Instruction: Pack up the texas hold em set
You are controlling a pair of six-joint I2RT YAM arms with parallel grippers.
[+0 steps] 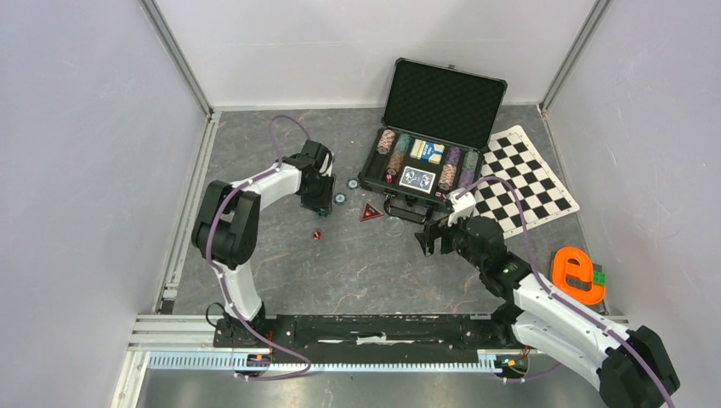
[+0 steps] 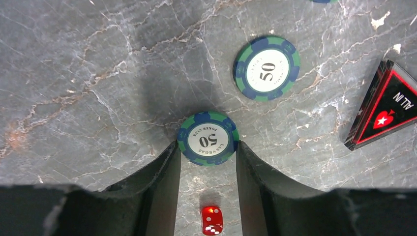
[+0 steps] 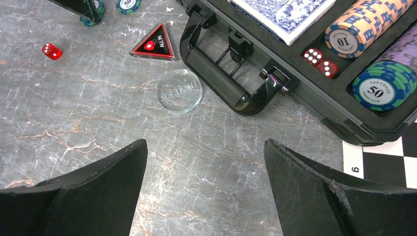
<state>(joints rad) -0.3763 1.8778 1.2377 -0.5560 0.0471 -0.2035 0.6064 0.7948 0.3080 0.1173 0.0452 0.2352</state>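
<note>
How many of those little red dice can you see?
At least 4. One die lies loose on the table, left of the triangular marker. Two dice sit side by side in the open case, beside the right chip stacks, and more by the left ones. Others may be hidden.

The open case (image 3: 319, 98) stands at the far middle of the table (image 1: 281, 272), its lid (image 1: 446, 93) raised behind it. In it lie chip stacks (image 3: 381, 86), card decks (image 1: 418, 178) and dice (image 3: 319, 61). The checkered mat (image 1: 527, 178) lies just right of it. Left of the case, a loose chip (image 2: 208, 137) sits between the left gripper's (image 2: 206, 145) fingers, touching both, and a second chip (image 2: 266, 68) lies beyond it. The triangular marker (image 2: 388, 105) lies between these chips and the handle (image 3: 221, 73). The dealer button (image 3: 179, 91) lies just before the handle. A die (image 2: 212, 220) lies nearer the arms.
</note>
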